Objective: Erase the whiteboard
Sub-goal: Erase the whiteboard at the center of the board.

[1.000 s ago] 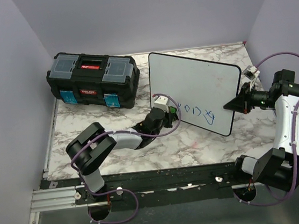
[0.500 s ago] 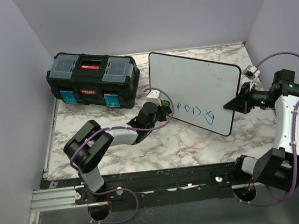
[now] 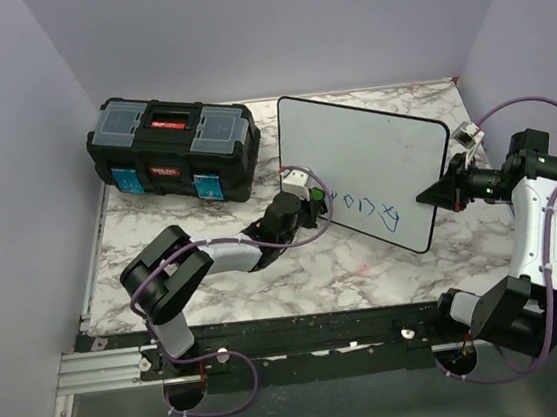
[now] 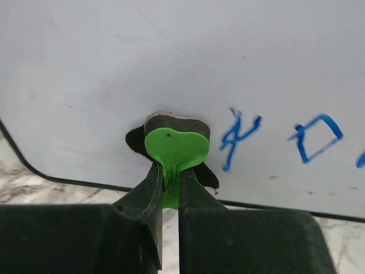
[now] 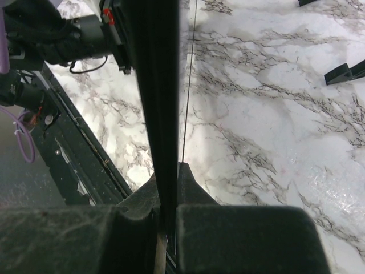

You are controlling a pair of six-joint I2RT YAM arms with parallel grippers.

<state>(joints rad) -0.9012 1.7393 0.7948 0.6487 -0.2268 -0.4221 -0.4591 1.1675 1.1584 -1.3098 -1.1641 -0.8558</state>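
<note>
The whiteboard lies tilted on the marble table, with blue marker lettering near its lower edge. My left gripper is shut on a green eraser with a black felt pad, pressed on the board just left of the blue letters. My right gripper is shut on the board's right edge; in the right wrist view the black rim runs edge-on between the jaws.
A black toolbox with red labels and blue latches stands at the back left, near the board's left edge. Lavender walls enclose the table. Small black board feet lie on the marble.
My left gripper swept the eraser left off the lettering, then came back right a little. The left-hand letters still look dark. The right arm and board stayed still.
</note>
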